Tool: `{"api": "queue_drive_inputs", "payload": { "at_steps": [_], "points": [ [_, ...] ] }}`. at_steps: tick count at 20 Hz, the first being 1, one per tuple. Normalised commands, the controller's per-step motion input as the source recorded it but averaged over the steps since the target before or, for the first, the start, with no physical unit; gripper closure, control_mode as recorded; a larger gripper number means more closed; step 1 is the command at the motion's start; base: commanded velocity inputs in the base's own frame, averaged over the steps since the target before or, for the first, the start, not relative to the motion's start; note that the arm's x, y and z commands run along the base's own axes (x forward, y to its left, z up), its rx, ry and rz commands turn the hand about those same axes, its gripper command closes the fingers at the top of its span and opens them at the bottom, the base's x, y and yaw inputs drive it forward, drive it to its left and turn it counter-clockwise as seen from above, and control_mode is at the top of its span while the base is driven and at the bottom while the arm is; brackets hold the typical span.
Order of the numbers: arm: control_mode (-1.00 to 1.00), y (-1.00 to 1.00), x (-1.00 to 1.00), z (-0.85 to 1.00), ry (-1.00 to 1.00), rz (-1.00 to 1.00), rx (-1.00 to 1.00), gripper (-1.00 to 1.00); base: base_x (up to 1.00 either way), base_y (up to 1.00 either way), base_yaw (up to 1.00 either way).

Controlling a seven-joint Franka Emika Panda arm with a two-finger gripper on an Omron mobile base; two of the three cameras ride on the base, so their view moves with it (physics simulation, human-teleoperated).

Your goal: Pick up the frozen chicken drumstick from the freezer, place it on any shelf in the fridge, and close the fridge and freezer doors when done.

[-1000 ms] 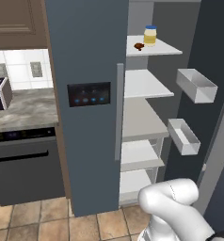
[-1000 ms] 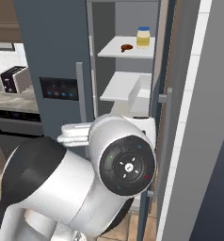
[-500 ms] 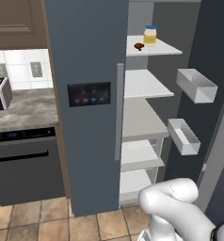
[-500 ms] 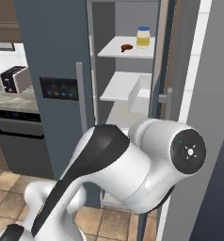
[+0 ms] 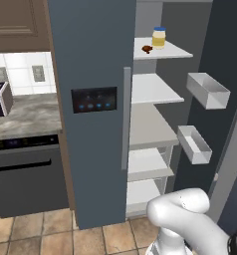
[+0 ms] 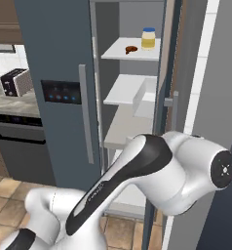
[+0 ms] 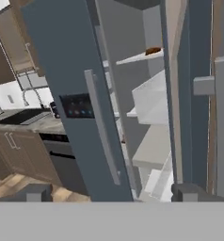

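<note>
The slate-blue unit point(image 5: 98, 60) stands ahead of the claw point(image 7: 111, 192), its panelled door point(image 6: 57, 58) slightly ajar and the other door point(image 5: 217, 55) swung open. The claw's tips point(image 7: 36, 192) stand wide apart, holding nothing. Far above and beyond the claw, on the top shelf point(image 6: 120, 51), the frozen chicken drumstick point(image 6: 131, 49) lies just beside a yellow jar point(image 6: 148, 38).

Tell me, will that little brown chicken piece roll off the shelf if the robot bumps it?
Probably not far. The chicken drumstick looks lumpy rather than round, so it would likely wobble or slide instead of rolling. It lies near the front edge of the top shelf, so a hard push could drop it. The yellow jar beside it stands tall and might tip.
</note>
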Motion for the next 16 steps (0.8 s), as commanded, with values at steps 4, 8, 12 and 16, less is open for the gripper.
{"api": "queue_drive_inputs", "payload": {
  "at_steps": [4,8,12,16],
  "points": [
    [-1.0,-0.25,0.49,-0.27,0.0,0.03,0.06,-1.0,0.0,0.0,0.0],
    [-1.0,-0.3,0.47,-0.19,0.0,0.02,0.04,-1.0,0.0,0.0,0.0],
    [-1.0,-0.33,0.33,-0.23,0.0,0.02,0.03,-1.0,0.0,0.0,0.0],
    [-1.0,-0.34,0.31,-0.19,0.0,0.01,0.04,-1.0,0.0,0.0,0.0]
  ]
}}
